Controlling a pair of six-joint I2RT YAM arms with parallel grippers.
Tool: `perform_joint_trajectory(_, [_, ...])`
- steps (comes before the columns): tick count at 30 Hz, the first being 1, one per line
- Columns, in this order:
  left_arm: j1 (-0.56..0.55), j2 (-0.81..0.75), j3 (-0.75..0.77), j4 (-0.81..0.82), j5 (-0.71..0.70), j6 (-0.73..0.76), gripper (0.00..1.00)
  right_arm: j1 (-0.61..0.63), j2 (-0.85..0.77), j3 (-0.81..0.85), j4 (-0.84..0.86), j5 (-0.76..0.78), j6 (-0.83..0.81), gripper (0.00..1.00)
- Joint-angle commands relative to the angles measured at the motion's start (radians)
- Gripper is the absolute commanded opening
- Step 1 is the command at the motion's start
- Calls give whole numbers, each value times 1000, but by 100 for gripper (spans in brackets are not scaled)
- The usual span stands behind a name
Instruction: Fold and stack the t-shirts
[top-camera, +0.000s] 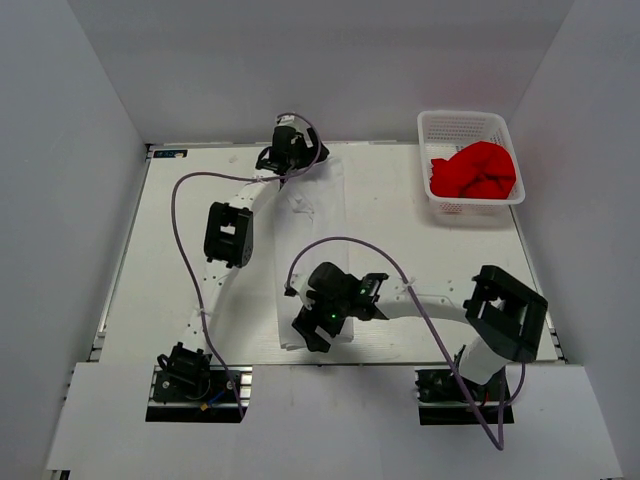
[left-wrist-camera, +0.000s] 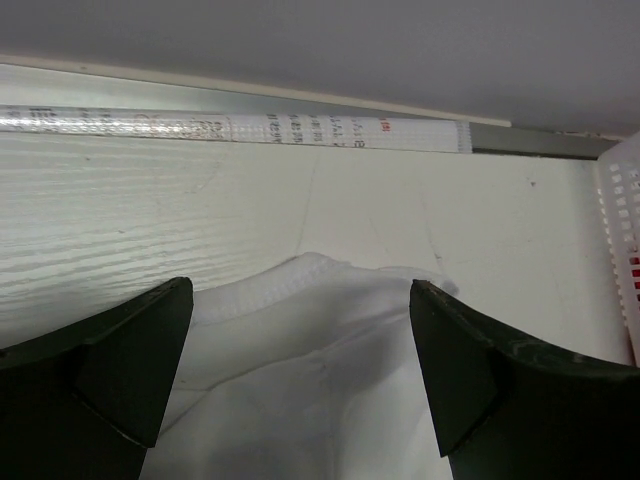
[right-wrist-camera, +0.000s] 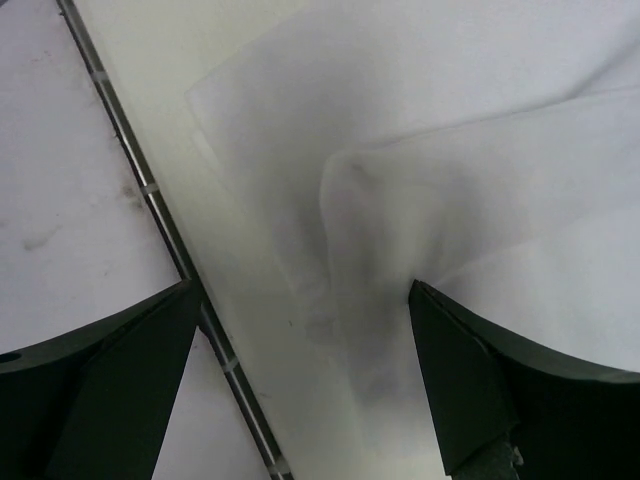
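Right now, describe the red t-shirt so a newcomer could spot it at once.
On the table, look to the far right corner, where a white lattice basket sits. The red t-shirt lies crumpled inside it. It alone is bright red; the white t-shirt lies outside the basket.

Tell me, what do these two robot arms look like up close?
Both arms are white tubes joined by chunky black blocks, the left arm and the right arm alike. A thin purple cable loops along each. The left gripper and right gripper each have two dark, wedge-shaped fingers. A small green light glows on the right wrist.
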Motion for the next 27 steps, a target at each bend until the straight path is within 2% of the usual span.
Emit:
perform_joint_trajectory(1, [20, -106, -11, -48, -26, 62, 100, 8, -98, -22, 26, 49, -3, 91])
perform_joint_trajectory(2, [9, -166, -11, -48, -70, 92, 100, 8, -147, -47, 44, 59, 0, 91])
perform_joint_trajectory(6, [9, -313, -1, -89, -59, 114, 100, 5, -230, -85, 113, 115, 33, 91])
perform_joint_trajectory(9, [9, -419, -73, -126, -59, 155, 100, 2, -281, -97, 112, 116, 66, 91])
perform_joint_trajectory(12, [-3, -566, -141, -334, -63, 168, 100, 1, -337, -154, 168, 106, 114, 91])
perform_joint_trajectory(13, [-3, -624, -214, -347, -31, 168, 100, 1, -348, -166, 179, 125, 131, 91])
perform_joint_trajectory(14, [-13, -772, -436, -335, 2, 152, 100, -6, -359, -176, 185, 183, 173, 91])
perform_joint_trajectory(16, [-22, -942, -704, -200, 21, 117, 100, -19, -374, -202, 172, 293, 233, 91])
perform_joint_trajectory(17, [-33, -1022, -941, -160, -9, 91, 100, -32, -382, -208, 131, 315, 258, 91])
perform_joint_trajectory(18, [-33, -1168, -1042, -119, -10, 79, 100, -48, -400, -226, 112, 326, 308, 91])
perform_joint_trajectory(19, [-42, -1235, -1207, -118, -43, 27, 100, -65, -407, -237, 94, 350, 327, 91])
perform_joint_trajectory(21, [-54, -1393, -1390, -118, -22, -15, 100, -93, -451, -275, 52, 338, 371, 91])
perform_joint_trajectory(26, [-109, -1606, -1627, -353, 44, -113, 100, -141, -471, -294, -50, 177, 402, 91])
perform_joint_trajectory(27, [-109, -1654, -1746, -368, 76, -134, 100, -150, -460, -303, -61, 166, 424, 91])
